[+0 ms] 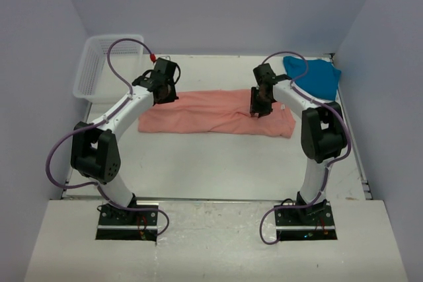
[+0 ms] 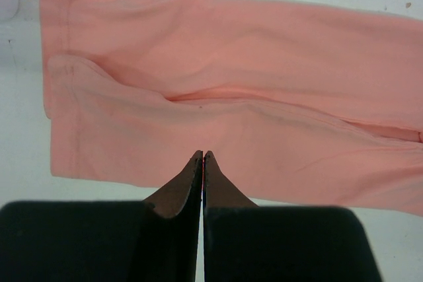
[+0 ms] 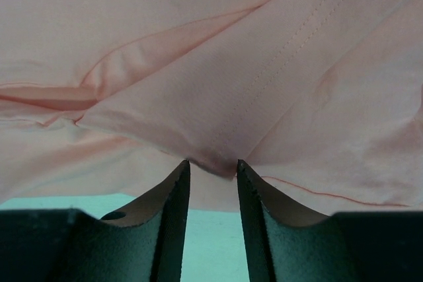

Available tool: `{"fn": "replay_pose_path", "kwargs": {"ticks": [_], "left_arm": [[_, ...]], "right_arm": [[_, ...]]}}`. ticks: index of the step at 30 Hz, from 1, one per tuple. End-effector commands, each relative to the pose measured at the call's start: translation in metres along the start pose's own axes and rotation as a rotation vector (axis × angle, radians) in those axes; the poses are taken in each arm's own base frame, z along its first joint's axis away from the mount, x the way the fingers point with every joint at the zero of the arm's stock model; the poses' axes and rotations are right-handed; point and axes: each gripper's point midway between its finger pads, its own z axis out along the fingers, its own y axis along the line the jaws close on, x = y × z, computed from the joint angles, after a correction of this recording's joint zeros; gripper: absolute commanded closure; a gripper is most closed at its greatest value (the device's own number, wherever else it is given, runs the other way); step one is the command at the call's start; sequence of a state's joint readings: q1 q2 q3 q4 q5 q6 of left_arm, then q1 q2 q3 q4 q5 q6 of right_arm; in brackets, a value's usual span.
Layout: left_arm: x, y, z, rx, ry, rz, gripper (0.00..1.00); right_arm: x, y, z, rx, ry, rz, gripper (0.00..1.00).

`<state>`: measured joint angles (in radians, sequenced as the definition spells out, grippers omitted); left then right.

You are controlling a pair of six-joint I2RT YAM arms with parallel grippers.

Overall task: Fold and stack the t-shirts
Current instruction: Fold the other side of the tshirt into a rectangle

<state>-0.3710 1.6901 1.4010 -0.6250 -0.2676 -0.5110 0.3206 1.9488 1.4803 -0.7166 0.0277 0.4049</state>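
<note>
Salmon-pink t-shirt [image 1: 198, 115] is spread on the tabletop [image 1: 218, 156].
The right tool [image 3: 213, 164] is closing on its cloth; the left tool [image 2: 203, 156] is pressed together, empty.

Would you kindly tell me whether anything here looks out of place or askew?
The teal-blue t-shirt lies folded flat in the far right corner. The salmon-pink t-shirt is a rumpled long strip. Nothing looks spilled or damaged.
</note>
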Motion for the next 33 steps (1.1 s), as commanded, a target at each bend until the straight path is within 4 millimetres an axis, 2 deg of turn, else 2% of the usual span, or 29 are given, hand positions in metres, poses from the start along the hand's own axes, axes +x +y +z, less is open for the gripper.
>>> {"fn": "replay_pose_path", "kwargs": {"ticks": [1,9,13,17,19,23,24,26,27,28,29,30,31,32,33], "left_arm": [[-0.009,-0.003,-0.008,0.032,-0.039,0.016,1.0],[-0.009,-0.002,-0.008,0.028,-0.041,0.018,1.0],[-0.007,-0.003,-0.007,0.033,-0.035,0.02,1.0],[-0.007,-0.002,-0.007,0.026,-0.035,0.023,1.0],[-0.005,-0.001,-0.006,0.024,-0.031,0.022,1.0],[-0.004,-0.003,-0.004,0.029,-0.027,0.021,1.0],[-0.005,-0.003,-0.005,0.032,-0.029,0.02,1.0],[-0.004,-0.003,-0.004,0.031,-0.026,0.021,1.0],[-0.005,-0.003,-0.004,0.031,-0.028,0.021,1.0],[-0.004,-0.003,-0.004,0.031,-0.026,0.023,1.0],[-0.004,-0.003,-0.004,0.031,-0.026,0.024,1.0],[-0.004,-0.002,-0.005,0.031,-0.026,0.026,1.0],[-0.003,-0.002,-0.005,0.03,-0.025,0.026,1.0],[-0.003,-0.002,-0.004,0.03,-0.025,0.025,1.0],[-0.002,-0.003,-0.003,0.033,-0.024,0.023,1.0]], "right_arm": [[0.003,0.003,0.003,-0.009,0.0,0.005,0.65],[0.007,0.002,0.009,-0.008,0.009,0.006,0.74],[0.003,0.003,0.011,-0.008,0.007,0.002,0.83],[-0.001,0.004,0.008,-0.007,0.0,-0.003,0.98],[-0.007,0.006,0.004,-0.013,-0.016,-0.007,1.0],[-0.021,0.008,-0.005,-0.011,-0.053,-0.027,1.0],[-0.033,0.012,-0.01,-0.018,-0.078,-0.036,1.0],[-0.036,0.012,-0.006,-0.004,-0.062,-0.055,1.0],[-0.05,0.018,-0.01,-0.017,-0.091,-0.065,1.0],[-0.052,0.018,-0.009,-0.015,-0.083,-0.082,1.0],[-0.053,0.019,0.001,-0.011,-0.063,-0.092,1.0],[-0.069,0.027,-0.002,-0.03,-0.096,-0.097,1.0],[-0.076,0.03,0.001,-0.041,-0.1,-0.109,0.94],[-0.086,0.035,0.005,-0.058,-0.107,-0.135,0.74],[-0.112,0.051,0.014,-0.11,-0.135,-0.143,0.67]]}}
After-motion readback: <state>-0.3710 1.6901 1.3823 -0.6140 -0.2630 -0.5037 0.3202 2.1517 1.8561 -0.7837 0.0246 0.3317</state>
